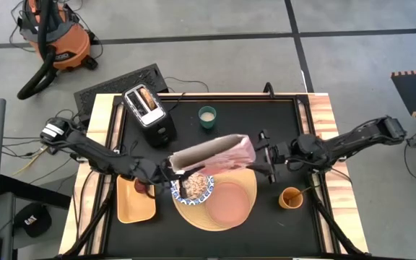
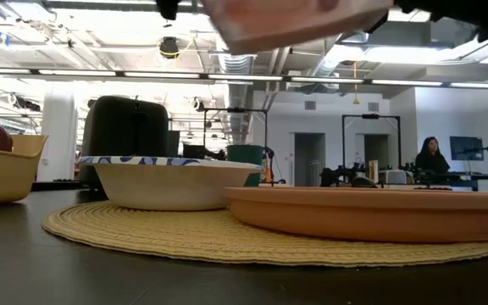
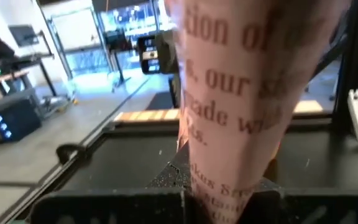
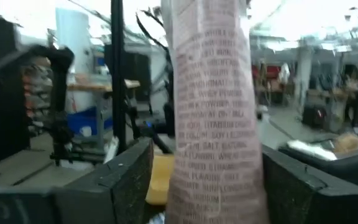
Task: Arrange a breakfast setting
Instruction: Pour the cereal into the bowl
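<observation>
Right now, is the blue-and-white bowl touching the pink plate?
Cannot tell. High view: bowl and plate rims meet or overlap; low view shows no plain gap.

A tall pink flexible bag carries rows of dark printed text. The round ceramic bowl is white with a blue pattern on its rim. Beside it, a small round plate is salmon pink, on a large round woven tan board. The rectangular tray is yellow; the small cup orange.
</observation>
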Motion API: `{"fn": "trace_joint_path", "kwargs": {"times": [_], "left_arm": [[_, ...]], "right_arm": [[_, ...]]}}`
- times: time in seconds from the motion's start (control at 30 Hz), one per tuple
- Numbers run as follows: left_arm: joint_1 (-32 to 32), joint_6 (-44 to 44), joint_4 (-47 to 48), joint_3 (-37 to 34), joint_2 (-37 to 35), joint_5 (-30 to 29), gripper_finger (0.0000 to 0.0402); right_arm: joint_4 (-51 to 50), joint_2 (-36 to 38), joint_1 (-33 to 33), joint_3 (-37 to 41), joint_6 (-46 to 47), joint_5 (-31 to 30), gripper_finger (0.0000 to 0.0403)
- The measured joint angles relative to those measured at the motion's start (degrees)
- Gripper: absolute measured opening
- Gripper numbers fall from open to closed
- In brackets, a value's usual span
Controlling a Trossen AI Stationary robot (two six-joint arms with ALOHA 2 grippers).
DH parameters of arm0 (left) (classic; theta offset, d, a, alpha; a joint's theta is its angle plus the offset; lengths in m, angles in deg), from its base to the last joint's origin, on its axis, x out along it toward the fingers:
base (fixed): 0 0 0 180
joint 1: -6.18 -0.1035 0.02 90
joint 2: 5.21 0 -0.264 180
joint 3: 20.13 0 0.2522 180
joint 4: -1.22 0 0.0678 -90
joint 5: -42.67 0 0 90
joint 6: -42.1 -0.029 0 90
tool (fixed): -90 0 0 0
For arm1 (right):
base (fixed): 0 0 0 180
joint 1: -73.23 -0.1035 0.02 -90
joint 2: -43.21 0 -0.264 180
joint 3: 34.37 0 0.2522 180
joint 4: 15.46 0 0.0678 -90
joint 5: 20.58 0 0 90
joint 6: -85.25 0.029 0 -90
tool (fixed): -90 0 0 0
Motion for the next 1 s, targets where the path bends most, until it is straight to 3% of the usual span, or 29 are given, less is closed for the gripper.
{"fn": "trace_joint_path", "kwargs": {"times": [0.17,0.27,0.47,0.63,0.83,1.0], "left_arm": [[1.23,4.31,8.89,0.00,-3.19,-0.85,0.0000],[1.22,6.90,12.87,0.00,-3.32,-0.45,0.0000],[-0.74,10.48,16.50,0.00,-2.84,2.83,0.0000],[-2.16,11.58,16.98,0.00,-2.55,5.93,0.0000],[-3.40,11.76,17.48,0.02,-1.92,7.65,0.0000],[-3.52,11.80,17.40,0.02,-1.92,7.63,0.0000]], "right_arm": [[-10.87,6.18,0.35,0.04,0.20,-3.44,0.0296],[-11.93,7.44,1.07,0.04,2.62,-3.27,0.0311],[-11.70,5.19,1.62,0.04,2.99,-3.11,0.0341],[-9.94,1.22,1.49,-0.45,2.57,-3.06,0.0344],[-9.95,-4.43,1.57,-3.74,1.02,-3.05,0.0329],[-10.36,-6.37,1.07,-5.80,-1.65,-3.03,0.0270]]}}
